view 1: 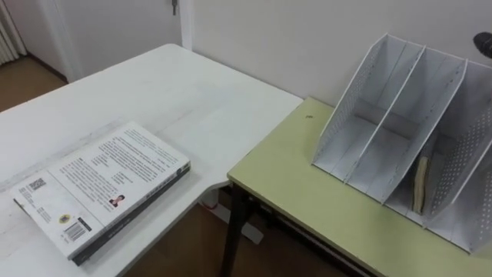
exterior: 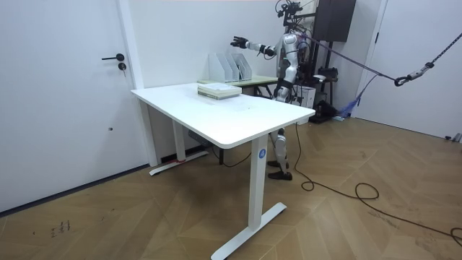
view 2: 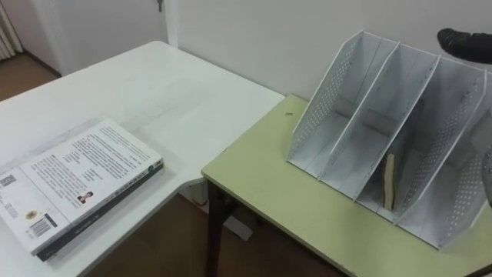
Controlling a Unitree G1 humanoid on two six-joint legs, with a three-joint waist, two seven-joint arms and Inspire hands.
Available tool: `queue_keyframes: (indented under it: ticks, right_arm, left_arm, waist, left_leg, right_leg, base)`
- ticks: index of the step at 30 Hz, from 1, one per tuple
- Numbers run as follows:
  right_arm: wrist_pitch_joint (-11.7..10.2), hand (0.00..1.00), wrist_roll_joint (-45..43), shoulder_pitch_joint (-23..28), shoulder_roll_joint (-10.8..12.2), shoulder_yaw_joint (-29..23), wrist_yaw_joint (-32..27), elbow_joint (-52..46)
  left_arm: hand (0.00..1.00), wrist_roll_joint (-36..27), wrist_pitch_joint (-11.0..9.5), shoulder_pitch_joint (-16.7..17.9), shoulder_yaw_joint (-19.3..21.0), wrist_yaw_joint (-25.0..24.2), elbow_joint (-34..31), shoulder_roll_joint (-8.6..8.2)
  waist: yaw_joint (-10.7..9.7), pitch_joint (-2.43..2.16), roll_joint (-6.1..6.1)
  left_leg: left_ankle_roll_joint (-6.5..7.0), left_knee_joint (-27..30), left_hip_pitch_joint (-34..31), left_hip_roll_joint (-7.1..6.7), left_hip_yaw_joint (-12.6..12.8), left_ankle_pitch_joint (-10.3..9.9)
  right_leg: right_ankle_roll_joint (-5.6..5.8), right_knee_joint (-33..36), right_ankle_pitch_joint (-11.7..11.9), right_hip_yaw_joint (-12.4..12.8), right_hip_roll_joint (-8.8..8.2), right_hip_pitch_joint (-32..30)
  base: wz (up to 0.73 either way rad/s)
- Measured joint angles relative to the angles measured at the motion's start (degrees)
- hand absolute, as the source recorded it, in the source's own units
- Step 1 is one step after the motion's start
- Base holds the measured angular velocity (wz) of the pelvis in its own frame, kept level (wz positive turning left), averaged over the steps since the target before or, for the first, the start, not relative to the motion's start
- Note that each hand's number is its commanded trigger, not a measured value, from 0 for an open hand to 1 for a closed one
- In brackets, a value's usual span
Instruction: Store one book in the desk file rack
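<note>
Standing behind the white table [exterior: 216, 115] and right next to the green desk [view 1: 307, 192], the robot has one arm stuck straight out toward the wall. That's its right hand [view 2: 465, 40], hanging in the air above the top edge of the file rack [view 1: 361, 100] and clear of it. In the eye views just a dark tip of it pokes in at the upper right corner. From the room view the fingers look stretched out and loose, and there's nothing in them. The left hand [exterior: 279, 89] seems to be down by the robot's hip in the room view, and honestly there's no telling what state it's in.

The book [view 1: 419, 185] sits inside the rack, in the third slot counting from the left. It's a thin one with a tan edge, standing on end near the front of the slot, just beside the divider on its right. The rack itself is white with perforated walls. It sits toward the back of the green desk close to the wall, with its open side facing the robot.

Over on the white table, well apart from the rack, the other books [view 1: 100, 188] lie flat in a small stack near the table's edge. The top one is white, back cover up with a barcode showing, and a darker one sits under it. A white door [exterior: 72, 87] shows at the room view's left.
</note>
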Motion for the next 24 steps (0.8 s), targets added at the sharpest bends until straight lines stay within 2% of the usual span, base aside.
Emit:
queue_keyframes:
  ticks: [13, 17, 22, 24]
  right_arm:
    - [0.0, 0.0, -0.3, 0.0, 0.0, -0.1, 3.0, -1.1]
    - [0.1, 0.0, 0.3, 0.0, 0.0, 1.4, 3.8, -6.4]
    - [0.1, 0.0, 0.7, 0.0, 0.1, 5.4, 8.0, -13.5]
    - [0.8, 0.0, 0.8, 0.1, 1.1, 7.5, 10.7, -18.5]
  left_arm:
    - [0.0, 0.0, 0.4, 0.0, 0.8, -0.2, -0.1, -0.01]
    - [0.0, 0.0, 0.4, 0.0, 0.8, -0.1, 0.0, 0.01]
    - [0.0, 0.0, 0.4, -0.6, 0.5, -0.1, -0.1, 0.06]
    - [0.0, -0.2, 0.4, -1.1, 0.1, -0.1, 0.0, 0.2]
  waist:
    - [0.3, 0.06, -0.09]
    - [0.6, 0.13, -0.01]
    - [1.3, 0.23, -0.12]
    - [1.7, 0.33, -0.18]
  left_leg:
    - [-0.1, -0.4, 0.0, 0.04, 0.4, 0.1]
    - [-0.18, -0.4, -0.1, 0.09, 0.4, 0.1]
    - [-0.19, -0.4, 0.0, 0.28, 0.4, 0.1]
    - [-0.19, -0.5, 0.3, 0.47, 0.4, 0.1]
  right_leg:
    - [-0.04, 0.1, 0.0, 0.3, 0.02, -0.1]
    - [-0.05, 0.1, 0.0, 0.3, 0.09, -0.2]
    - [-0.1, 0.0, 0.1, 0.5, 0.09, -0.2]
    - [-0.09, 0.0, 0.1, 0.8, 0.08, 0.0]
  base:
    - [0.0]
    - [-0.01]
    - [-0.01]
    - [-0.06]
